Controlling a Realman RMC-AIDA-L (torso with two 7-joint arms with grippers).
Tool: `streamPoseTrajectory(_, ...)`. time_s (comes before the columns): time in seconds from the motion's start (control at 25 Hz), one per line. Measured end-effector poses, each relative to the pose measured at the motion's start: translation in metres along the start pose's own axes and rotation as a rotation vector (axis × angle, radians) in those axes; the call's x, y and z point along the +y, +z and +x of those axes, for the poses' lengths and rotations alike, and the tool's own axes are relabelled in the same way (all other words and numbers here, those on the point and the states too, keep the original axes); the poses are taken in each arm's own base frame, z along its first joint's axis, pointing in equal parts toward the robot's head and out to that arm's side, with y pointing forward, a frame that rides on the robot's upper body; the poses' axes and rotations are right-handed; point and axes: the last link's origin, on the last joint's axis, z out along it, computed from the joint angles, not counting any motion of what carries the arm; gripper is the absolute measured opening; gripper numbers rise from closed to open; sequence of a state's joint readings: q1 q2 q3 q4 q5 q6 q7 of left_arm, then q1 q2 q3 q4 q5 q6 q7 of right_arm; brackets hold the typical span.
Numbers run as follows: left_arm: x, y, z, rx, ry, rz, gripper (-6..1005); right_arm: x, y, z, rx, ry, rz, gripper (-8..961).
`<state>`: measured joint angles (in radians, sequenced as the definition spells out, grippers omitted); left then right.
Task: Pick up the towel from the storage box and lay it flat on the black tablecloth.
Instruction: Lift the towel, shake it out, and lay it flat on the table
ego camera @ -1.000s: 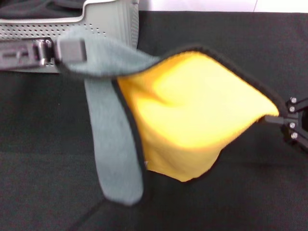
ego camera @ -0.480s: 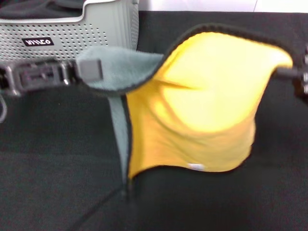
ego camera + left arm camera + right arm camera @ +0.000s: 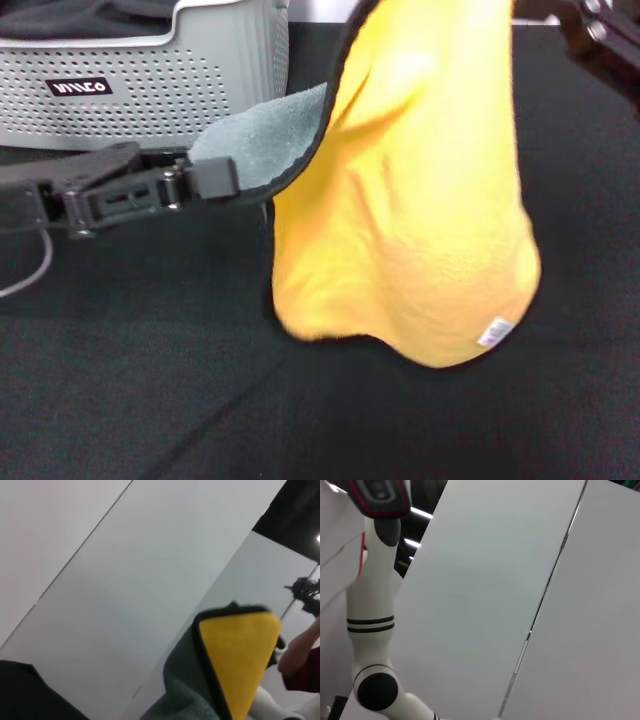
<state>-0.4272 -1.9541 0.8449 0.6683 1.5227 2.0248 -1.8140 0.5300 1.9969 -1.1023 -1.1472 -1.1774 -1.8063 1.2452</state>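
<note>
In the head view, the perforated storage box (image 3: pixel 170 75) with its black label (image 3: pixel 80 87) is seen at the far left of the black tablecloth (image 3: pixel 120 380), dark fabric (image 3: pixel 80 15) showing inside it. The towel (image 3: pixel 410 200) is held hanging above the tablecloth, just beside the box, yellow face outward, white tag (image 3: pixel 495 331) low. The left gripper (image 3: pixel 215 178) is clamped on its grey corner. The right gripper (image 3: pixel 540 8) is at the towel's upper edge; its fingers are closed.

In the left wrist view, the towel's corner (image 3: pixel 235 655) is seen against pale wall panels (image 3: pixel 125 580).

In the right wrist view, only a white robot arm (image 3: pixel 372 630) and panels are seen.
</note>
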Motion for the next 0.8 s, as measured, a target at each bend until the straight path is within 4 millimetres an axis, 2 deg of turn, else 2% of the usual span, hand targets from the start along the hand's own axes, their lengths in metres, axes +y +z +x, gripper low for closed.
streamPoseTrajectory(0.2, -0.007, 0.003, -0.007, 0.002, 0.057, 0.043, 253, -0.007, 0.008, -0.006, 0.0, 0.004, -0.024, 8)
streamPoseTrajectory(0.4, -0.012, -0.001, -0.009, 0.038, 0.198, 0.109, 253, -0.01, 0.01, -0.01, 0.006, 0.03, -0.035, 8)
streamPoseTrajectory(0.8, -0.01, -0.01, -0.015, 0.139, 0.436, 0.185, 261, -0.023, 0.014, -0.019, 0.071, 0.082, -0.042, 8)
